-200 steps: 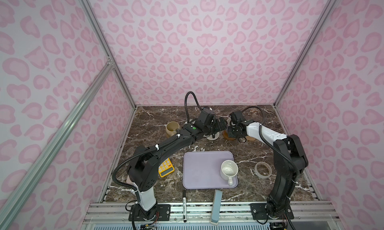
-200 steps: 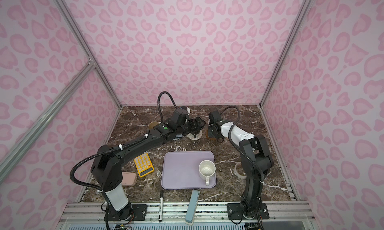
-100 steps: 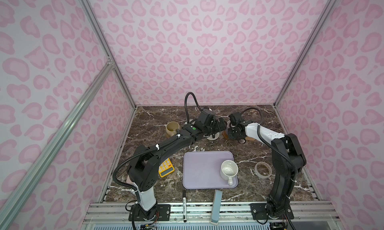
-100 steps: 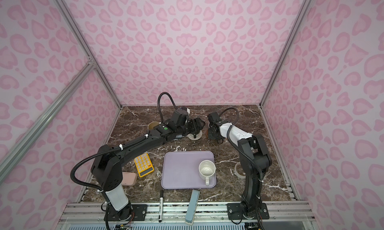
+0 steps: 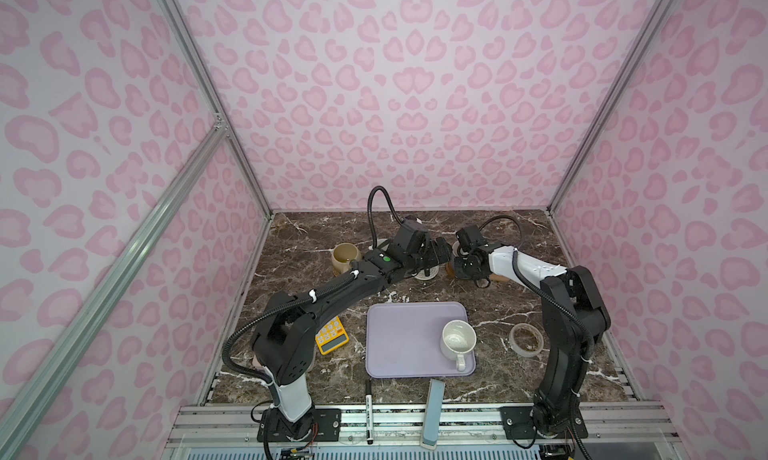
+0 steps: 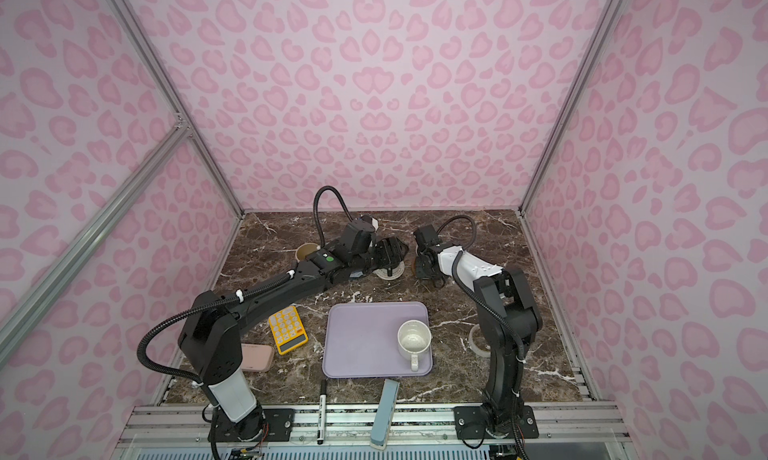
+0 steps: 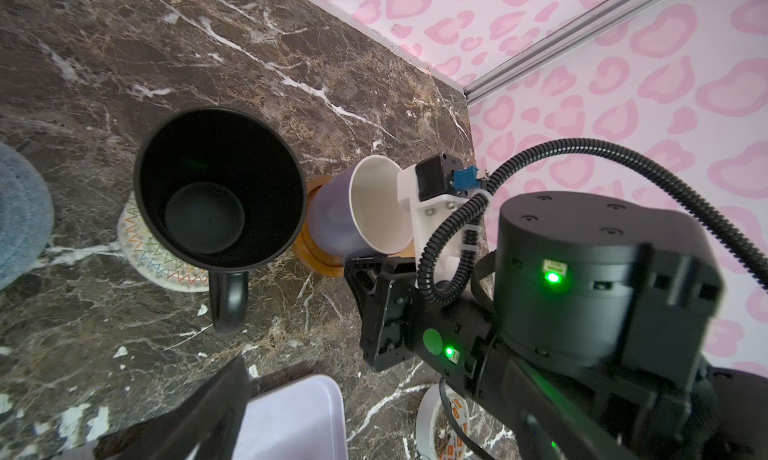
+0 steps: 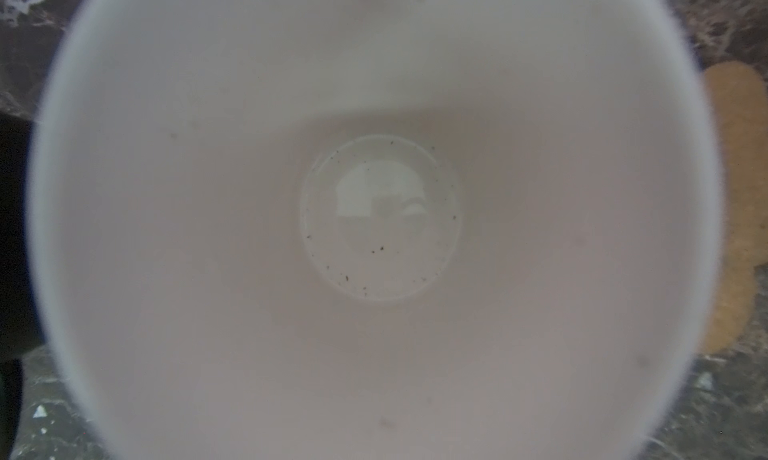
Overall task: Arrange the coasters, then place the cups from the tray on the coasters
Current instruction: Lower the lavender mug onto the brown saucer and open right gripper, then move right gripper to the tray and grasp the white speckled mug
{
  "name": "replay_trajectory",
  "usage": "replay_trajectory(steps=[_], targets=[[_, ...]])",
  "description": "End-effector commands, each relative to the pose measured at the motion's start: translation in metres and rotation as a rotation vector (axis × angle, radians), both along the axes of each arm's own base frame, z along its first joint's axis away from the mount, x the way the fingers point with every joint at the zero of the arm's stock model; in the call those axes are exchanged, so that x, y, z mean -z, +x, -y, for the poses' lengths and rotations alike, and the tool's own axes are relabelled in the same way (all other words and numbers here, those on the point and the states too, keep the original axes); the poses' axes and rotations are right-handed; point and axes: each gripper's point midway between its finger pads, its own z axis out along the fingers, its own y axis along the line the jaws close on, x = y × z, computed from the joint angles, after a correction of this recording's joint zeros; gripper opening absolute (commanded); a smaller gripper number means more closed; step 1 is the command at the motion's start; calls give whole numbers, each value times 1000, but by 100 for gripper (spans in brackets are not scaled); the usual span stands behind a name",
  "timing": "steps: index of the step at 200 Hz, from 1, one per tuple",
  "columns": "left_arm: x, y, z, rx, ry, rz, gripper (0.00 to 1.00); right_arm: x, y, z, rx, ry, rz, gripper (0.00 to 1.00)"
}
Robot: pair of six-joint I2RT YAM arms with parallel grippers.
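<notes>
The black mug (image 7: 216,187) and lavender mug (image 7: 332,216) stand close together, leaving little gap; bare marble tabletop (image 5: 415,290) separates them from the tray (image 5: 399,341).

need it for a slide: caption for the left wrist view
Black mug on a cream woven coaster, lavender mug on a brown coaster beside it.

Yellow calculator (image 5: 331,336): lying front-left.
Pink case (image 6: 255,357): lying beside it.
Whitish tape roll (image 5: 526,339): lying at right.
Black marker (image 5: 368,408) and grey-blue bar (image 5: 432,412): overhanging the front edge.
</notes>
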Motion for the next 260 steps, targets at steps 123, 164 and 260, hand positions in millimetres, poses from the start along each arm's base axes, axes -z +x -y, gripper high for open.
replay_trajectory(steps=[123, 164, 260], targets=[[-43, -66, -30, 120, -57, 69, 97, -112, -76, 1, -83, -61, 161, 94], [-30, -115, -42, 222, -14, 26, 97, -111, -144, -17, -200, 54, 99, 95], [8, -167, -59, 236, -25, -50, 97, -84, -266, -16, -349, 85, 12, 98]])
